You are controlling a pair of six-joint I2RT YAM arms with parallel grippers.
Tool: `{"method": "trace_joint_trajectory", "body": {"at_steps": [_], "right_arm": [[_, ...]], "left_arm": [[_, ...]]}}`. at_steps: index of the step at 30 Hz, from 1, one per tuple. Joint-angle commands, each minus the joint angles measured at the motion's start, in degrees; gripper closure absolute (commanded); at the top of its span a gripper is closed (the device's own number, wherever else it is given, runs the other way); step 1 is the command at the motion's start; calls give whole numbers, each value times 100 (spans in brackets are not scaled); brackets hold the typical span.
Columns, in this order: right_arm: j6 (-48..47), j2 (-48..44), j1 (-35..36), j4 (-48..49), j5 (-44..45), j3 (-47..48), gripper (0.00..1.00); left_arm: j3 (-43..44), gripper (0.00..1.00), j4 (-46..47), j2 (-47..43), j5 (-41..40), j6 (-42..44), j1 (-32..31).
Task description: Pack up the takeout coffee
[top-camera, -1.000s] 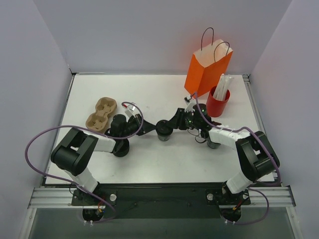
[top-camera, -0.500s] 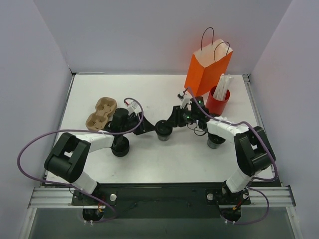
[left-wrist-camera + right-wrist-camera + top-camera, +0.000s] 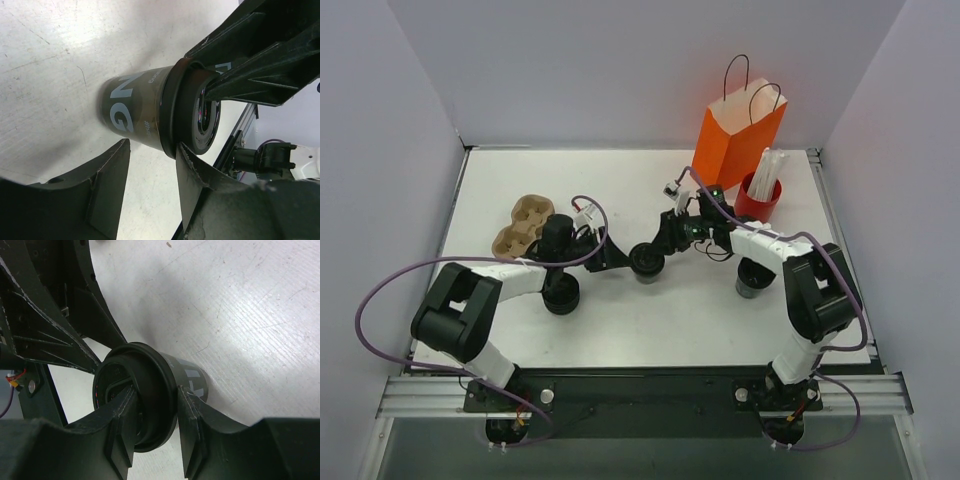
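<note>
The takeout coffee (image 3: pixel 646 262), a dark cup with white lettering and a black lid, stands mid-table. In the right wrist view my right gripper (image 3: pixel 155 405) is shut on the coffee's (image 3: pixel 165 385) lid rim, one finger on top of the lid and one outside it. From above, the right gripper (image 3: pixel 660 246) reaches the cup from the right. My left gripper (image 3: pixel 621 262) is just left of the cup and open. In the left wrist view the cup (image 3: pixel 145 112) lies beyond the left gripper (image 3: pixel 152 162), one fingertip (image 3: pixel 186 155) touching the lid edge. The orange paper bag (image 3: pixel 735 140) stands at the back right.
A red cup of white straws (image 3: pixel 757 200) stands beside the bag. A brown cardboard cup carrier (image 3: pixel 523 227) lies at the left. A low black ribbed stack (image 3: pixel 562 295) sits under the left arm. Another dark cup (image 3: pixel 751 283) stands by the right forearm.
The left gripper has opened and released the cup. The right gripper has turned while staying on the lid, and the cup has hardly moved.
</note>
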Motion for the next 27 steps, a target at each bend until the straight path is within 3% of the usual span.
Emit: {"method": "trace_joint_trajectory", "body": {"at_steps": [1, 8, 27], "right_arm": [[-929, 560, 166, -1543, -171, 106, 85], [-1457, 948, 174, -2493, -505, 775, 85], [-1422, 939, 174, -2423, -391, 722, 85]], "left_arm": [[26, 46, 854, -56, 393, -251, 152], [281, 43, 451, -355, 191, -42, 391], [-808, 48, 1530, -258, 358, -313, 21]]}}
